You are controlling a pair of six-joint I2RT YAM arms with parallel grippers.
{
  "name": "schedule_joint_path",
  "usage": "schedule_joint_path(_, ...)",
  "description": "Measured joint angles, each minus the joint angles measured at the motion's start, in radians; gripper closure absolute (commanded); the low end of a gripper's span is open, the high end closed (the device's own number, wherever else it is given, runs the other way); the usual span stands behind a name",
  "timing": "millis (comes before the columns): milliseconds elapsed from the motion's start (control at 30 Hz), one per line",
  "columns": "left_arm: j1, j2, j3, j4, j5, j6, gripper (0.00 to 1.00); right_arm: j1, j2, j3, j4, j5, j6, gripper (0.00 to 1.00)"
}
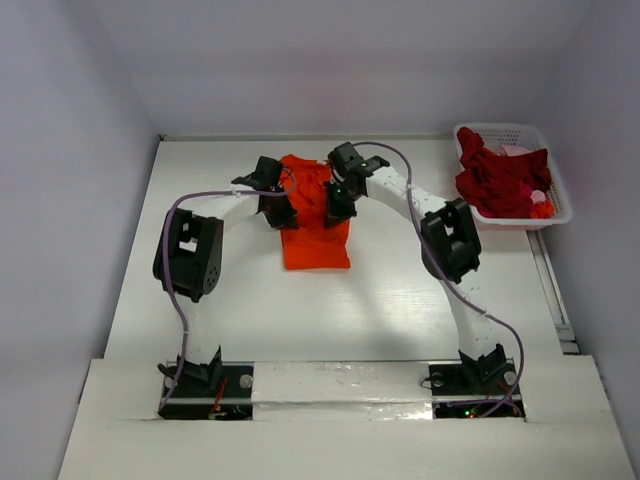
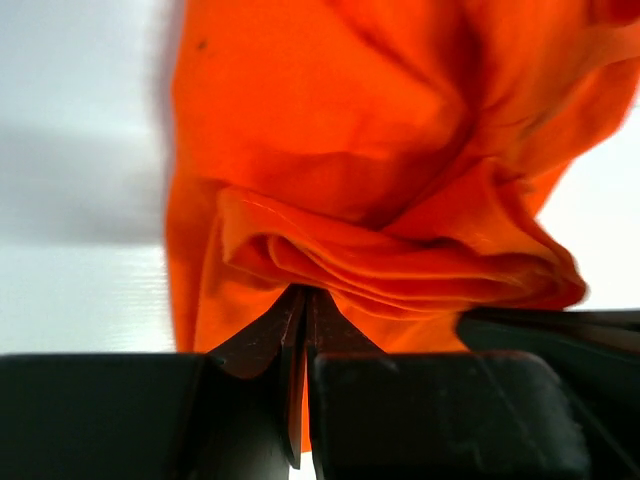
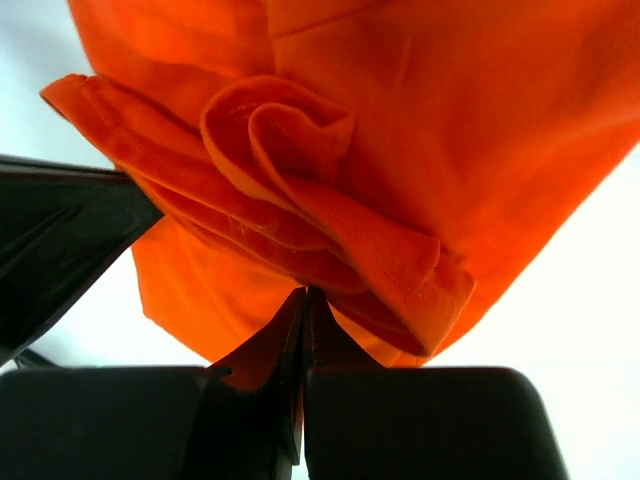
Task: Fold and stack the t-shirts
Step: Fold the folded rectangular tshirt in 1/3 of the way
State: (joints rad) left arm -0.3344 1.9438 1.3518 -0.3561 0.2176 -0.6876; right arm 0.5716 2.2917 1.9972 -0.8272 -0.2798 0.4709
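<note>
Starting at the near edge of the table [image 1: 400, 300], the arm bases [image 1: 205, 385] sit nearer than the white lattice basket [image 1: 562, 195], the left one well left of it and the right one almost straight in front of it. The arms arch away from them toward the orange t-shirt [image 1: 316, 245]. That shirt lies on the table well left of the basket, a narrow, part-folded strip. Its far end is bunched up where the two pincers meet it. The left gripper [image 2: 303, 296] is clamped tight on a gathered ridge of orange cloth, and several hemmed layers fan out just beyond its tips. The right gripper [image 3: 304, 295], the one closer to the basket, is likewise closed on a rolled wad of the same shirt, with a curl of hem standing loose above the bite.

The risks, as I judge them:

- **Shallow bites:** each grip looks to be at the very tips, so a pull could let the lower layers slide out and leave the fold lopsided.
- **Loose curl:** the hem at the right pincer may be only partly caught — it could spring free.
- **Close grippers:** each shows as a dark shape at the edge of the other's wrist view, so a small inward drift could knock them together.
- **Uneven motion:** if one arm runs ahead of the other, the cloth between them would twist rather than fold flat.

Farthest off, dark red t-shirts [image 1: 495, 180] with a bit of pale pink cloth [image 1: 520, 150] are heaped in the basket — not yet folded.
</note>
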Motion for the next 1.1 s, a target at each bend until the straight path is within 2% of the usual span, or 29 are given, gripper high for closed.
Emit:
schedule_joint_path(200, 0.0, 0.008, 0.046, 0.001, 0.002, 0.003, 1.0, 0.0, 0.048, 0.053, -0.006, 0.01, -0.004, 1.0)
schedule_joint_path(433, 0.0, 0.045, 0.053, 0.002, 0.0, 0.008, 1.0, 0.0, 0.146, 0.219, -0.044, 0.038, -0.017, 1.0)
schedule_joint_path(600, 0.0, 0.085, 0.059, 0.01, 0.0, 0.01, 1.0, 0.0, 0.149, 0.294, -0.065, 0.065, -0.038, 1.0)
schedule_joint_path(1100, 0.0, 0.127, 0.145, 0.016, 0.003, 0.011, 1.0, 0.002, 0.023, 0.142, -0.058, 0.061, -0.056, 1.0)
